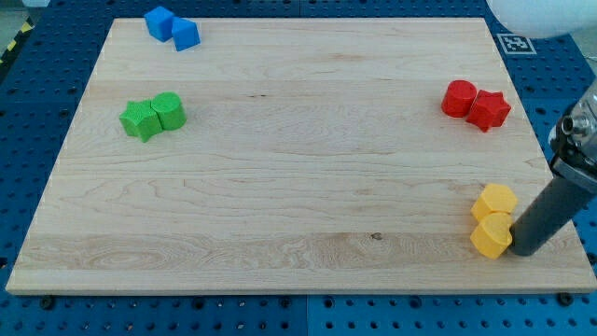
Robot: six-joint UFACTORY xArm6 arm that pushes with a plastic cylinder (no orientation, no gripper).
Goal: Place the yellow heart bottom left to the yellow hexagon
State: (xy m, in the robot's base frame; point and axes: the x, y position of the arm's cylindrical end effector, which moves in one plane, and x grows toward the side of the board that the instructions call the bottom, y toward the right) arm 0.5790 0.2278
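Note:
The yellow hexagon (495, 201) sits near the board's right edge, low in the view. The yellow heart (491, 235) lies just below it, touching it, slightly to its left. My dark rod comes down from the view's right, and my tip (523, 250) rests on the board right beside the heart's right side, touching or nearly touching it.
Wooden board (298, 205) on a blue pegboard table. Two blue blocks (172, 27) at the top left. A green star and a green round block (153, 116) at the left. A red round block (459, 98) and a red star (489, 110) at the right.

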